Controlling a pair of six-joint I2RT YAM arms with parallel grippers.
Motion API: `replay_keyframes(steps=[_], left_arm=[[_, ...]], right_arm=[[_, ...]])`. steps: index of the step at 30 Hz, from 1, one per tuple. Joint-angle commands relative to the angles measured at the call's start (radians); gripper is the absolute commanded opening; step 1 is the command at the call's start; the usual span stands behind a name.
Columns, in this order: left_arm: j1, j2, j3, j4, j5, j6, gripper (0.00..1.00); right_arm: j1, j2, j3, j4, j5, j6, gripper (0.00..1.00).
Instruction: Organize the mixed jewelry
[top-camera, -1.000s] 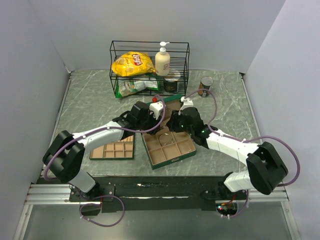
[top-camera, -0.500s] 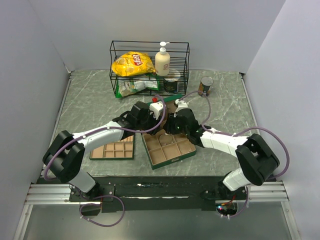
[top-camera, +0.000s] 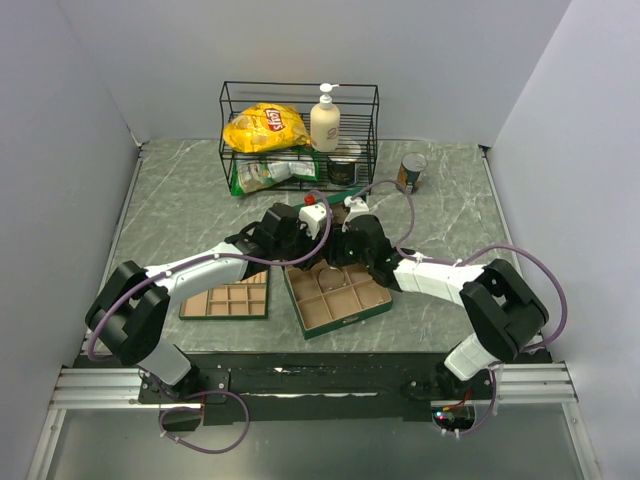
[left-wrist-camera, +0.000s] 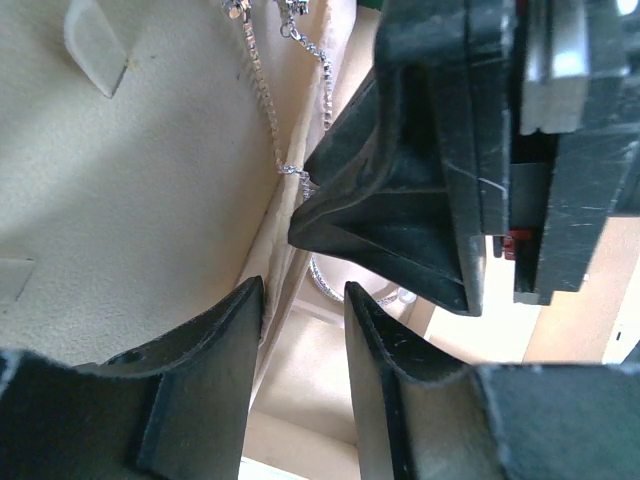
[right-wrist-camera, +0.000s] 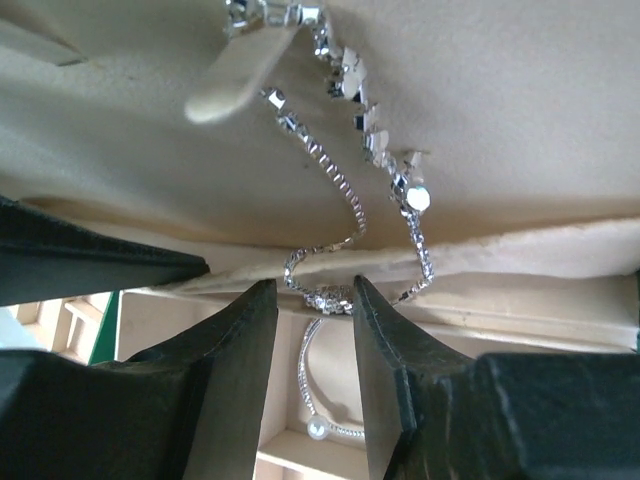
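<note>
Chain: the silver chain drapes over the cream lining, its loop hanging over the edge.
Right gripper: fingers apart around that loop; I see no pinch on it.
Left gripper: fingers apart at the lining's edge, holding nothing I can make out.
Done: one beaded bangle lies in a compartment of the green box.
Left to do: I judge the chain unplaced; any pieces in the side tray are too small to tell.
</note>
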Motion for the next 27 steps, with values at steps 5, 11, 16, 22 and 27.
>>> replay_keyframes(steps=[5, 11, 16, 22, 27], left_arm=[[-0.009, -0.018, -0.007, 0.018, 0.036, -0.036, 0.44], [-0.009, -0.016, -0.011, 0.021, 0.046, -0.040, 0.44], [-0.009, -0.016, -0.007, 0.017, 0.045, -0.035, 0.44], [-0.009, -0.016, -0.008, 0.015, 0.042, -0.035, 0.44], [-0.008, -0.016, -0.008, 0.014, 0.040, -0.035, 0.44]], right_arm=[[0.007, 0.029, 0.029, 0.080, 0.042, -0.009, 0.40], [0.008, 0.047, 0.027, 0.083, 0.061, -0.010, 0.34], [0.007, 0.046, 0.024, 0.081, 0.070, -0.012, 0.21], [0.007, 0.003, 0.018, 0.063, 0.082, -0.019, 0.08], [0.007, -0.062, 0.017, 0.046, 0.091, -0.027, 0.04]])
